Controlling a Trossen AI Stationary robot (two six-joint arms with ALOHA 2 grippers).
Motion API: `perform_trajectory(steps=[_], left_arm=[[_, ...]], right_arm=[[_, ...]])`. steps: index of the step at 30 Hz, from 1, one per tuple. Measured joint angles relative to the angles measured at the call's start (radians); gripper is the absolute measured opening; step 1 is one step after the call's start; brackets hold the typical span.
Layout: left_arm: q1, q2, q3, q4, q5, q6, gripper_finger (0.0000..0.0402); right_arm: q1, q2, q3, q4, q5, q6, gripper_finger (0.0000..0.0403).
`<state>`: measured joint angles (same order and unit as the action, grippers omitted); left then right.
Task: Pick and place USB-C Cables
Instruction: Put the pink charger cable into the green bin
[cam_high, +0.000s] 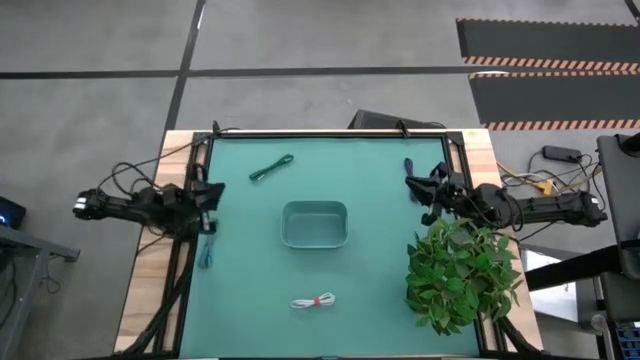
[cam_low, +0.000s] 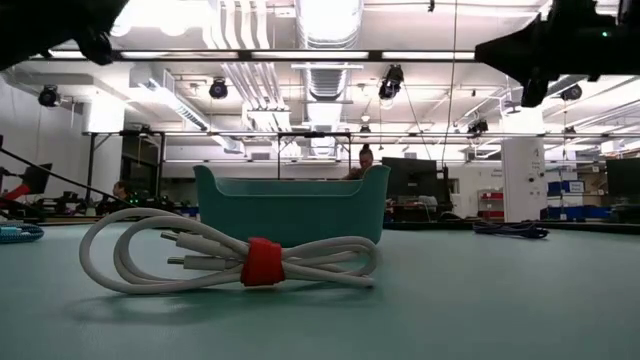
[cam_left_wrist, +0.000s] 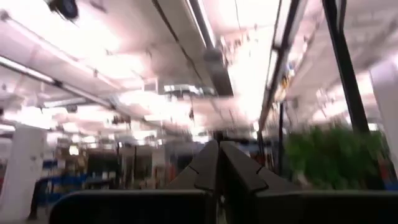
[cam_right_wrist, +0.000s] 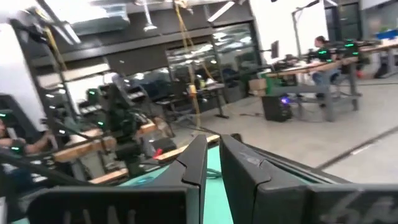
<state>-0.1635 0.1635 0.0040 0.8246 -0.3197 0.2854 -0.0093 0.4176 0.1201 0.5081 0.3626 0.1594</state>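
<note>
- The left gripper (cam_high: 213, 196) sits at the left edge of the green mat (cam_high: 380, 270), raised off the surface; in the left wrist view its two dark fingers (cam_left_wrist: 208, 165) lie pressed together with nothing between them.
- The right gripper (cam_high: 415, 187) is at the right edge of the mat, also off the surface; its own wrist view shows the fingers (cam_right_wrist: 198, 163) drawn nearly together, only a thin slit between them, and holding nothing.
- The pale grey-green tray (cam_high: 314, 224) stands at the middle of the mat, and it looks empty from above.
- The green cable (cam_high: 271, 168) lies on the mat at the far left, well apart from the tray.
- The white cable with a red tie (cam_high: 314, 301) lies near the front edge of the mat, in front of the tray; in the low view it fills the foreground (cam_low: 240, 258), coiled flat with the tie around its middle.
- The teal cable (cam_high: 206, 252) lies by the left edge of the mat, just in front of the left gripper; it blends with the mat, so its outline is hard to make out.
- The dark blue cable (cam_high: 409, 166) lies at the far right of the mat, just beside the right gripper.
- A leafy green plant (cam_high: 462, 272) stands at the right front corner, overlapping the right arm.
</note>
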Motion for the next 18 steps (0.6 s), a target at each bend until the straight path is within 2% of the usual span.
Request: perform_trajectory(steps=[8,18], left_arm=[[0.000,0.000,0.000,0.308,-0.003,0.185,0.0001],[0.000,-0.002,0.000,0.346,-0.003,0.194,0.0001]], right_arm=[[0.000,0.152,0.130,-0.022,0.031,0.006,0.0034],[0.000,0.332,0.378,-0.309,0.109,0.018,0.0034]])
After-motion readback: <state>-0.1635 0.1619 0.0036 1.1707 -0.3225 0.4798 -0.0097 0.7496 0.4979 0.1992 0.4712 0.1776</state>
